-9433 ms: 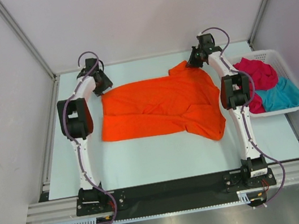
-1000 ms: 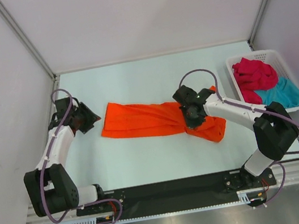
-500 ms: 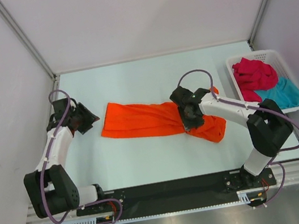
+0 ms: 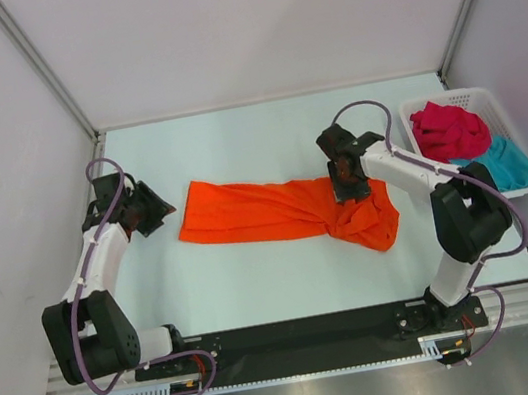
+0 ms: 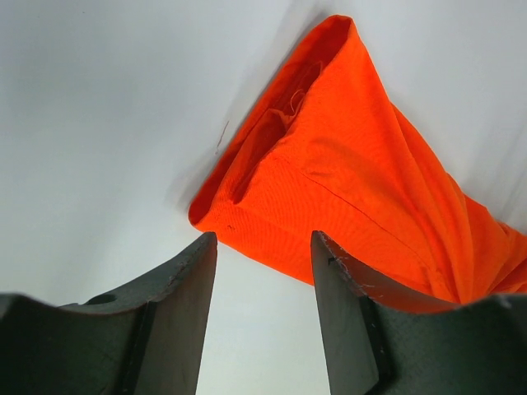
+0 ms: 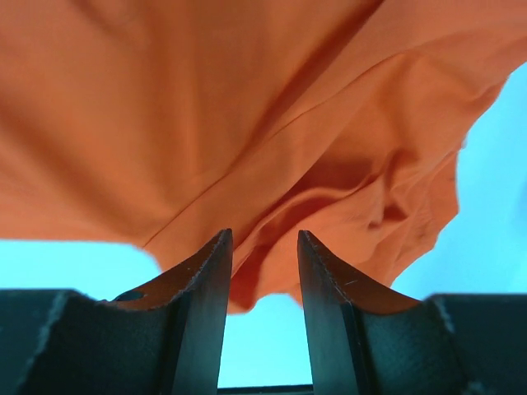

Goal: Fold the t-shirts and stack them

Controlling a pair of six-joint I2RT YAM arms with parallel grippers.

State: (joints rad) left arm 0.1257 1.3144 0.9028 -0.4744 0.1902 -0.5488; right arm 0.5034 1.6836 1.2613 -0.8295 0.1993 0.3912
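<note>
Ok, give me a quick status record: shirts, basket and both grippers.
orange cloth t-shirt: folded into a long band on the table, right end bunched
crimson red t-shirt: crumpled in the white plastic lattice basket
teal blue t-shirt: in the same basket
left gripper: open, off the band's left end, empty
right gripper: open, over the bunched end

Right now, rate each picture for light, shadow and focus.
Top external view: even, soft light, no glare, the orange t-shirt sharp with barely a shadow. Left wrist view: cloth weave crisp, a soft grey shadow along its left edge on the table, the dark left fingers slightly soft. Right wrist view: the shirt fills most of the frame, shaded and softer; right fingers dark.
</note>
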